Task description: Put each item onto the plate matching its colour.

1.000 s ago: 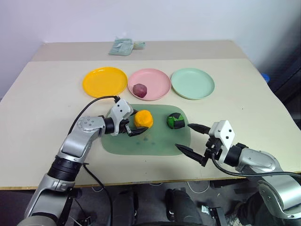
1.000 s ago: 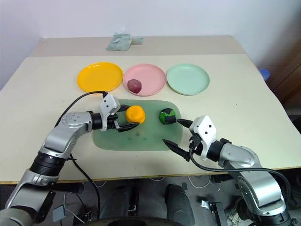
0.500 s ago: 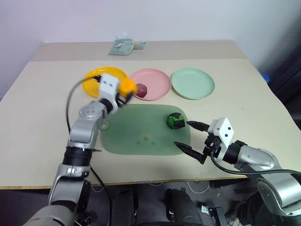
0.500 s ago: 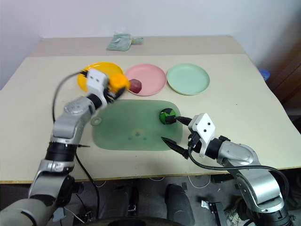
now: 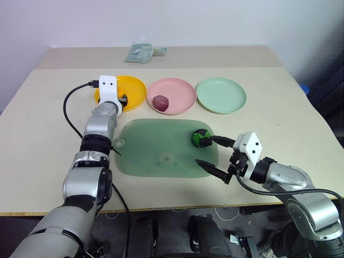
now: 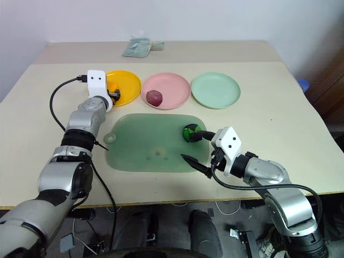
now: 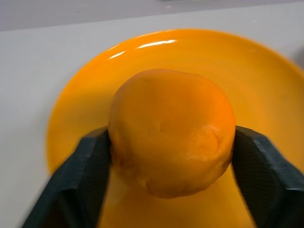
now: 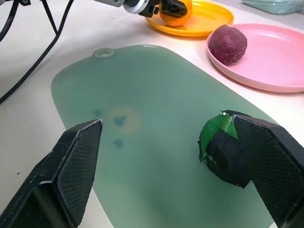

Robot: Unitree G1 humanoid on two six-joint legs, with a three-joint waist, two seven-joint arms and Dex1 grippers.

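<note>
- My left gripper [image 7: 166, 190] is bracketing the orange lump [image 7: 172, 130] over the yellow plate [image 7: 280, 95]; whether it is gripping, I cannot tell.
- My right gripper [image 8: 180, 166] is gaping beside the green lump [image 8: 223, 147].
- Risk: the rounded lump rolling off the shallow plate once let go.
- A beige table [image 5: 48, 123] is meeting a pale wall.

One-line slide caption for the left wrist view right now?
Left gripper fingers flank the orange lump just over the yellow plate.
</note>
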